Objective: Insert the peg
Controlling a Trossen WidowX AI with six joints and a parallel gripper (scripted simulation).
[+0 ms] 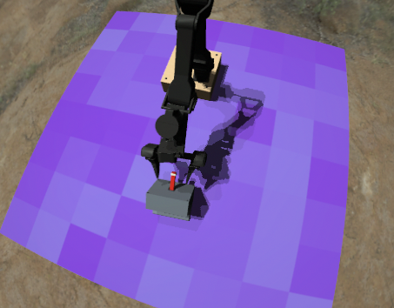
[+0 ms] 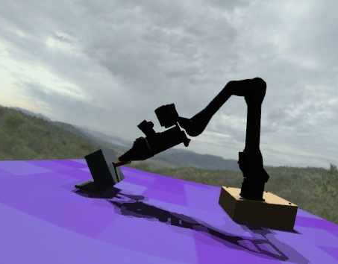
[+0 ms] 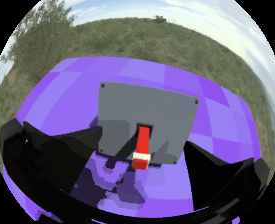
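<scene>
The red peg has a white band near its outer end. Its inner end sits in the dark hole of the grey sloped panel, and a good length sticks out, tilted with the hole. How deep it sits is hidden inside the panel. My gripper is open wide and empty. Its fingers stand on either side of the peg, apart from it, with their tips close to the panel face.
The arm reaches forward from its wooden base block behind the panel's front side. Dark shadows of the arm and panel fall on the purple checkered table. The panel's foot rests on the table.
</scene>
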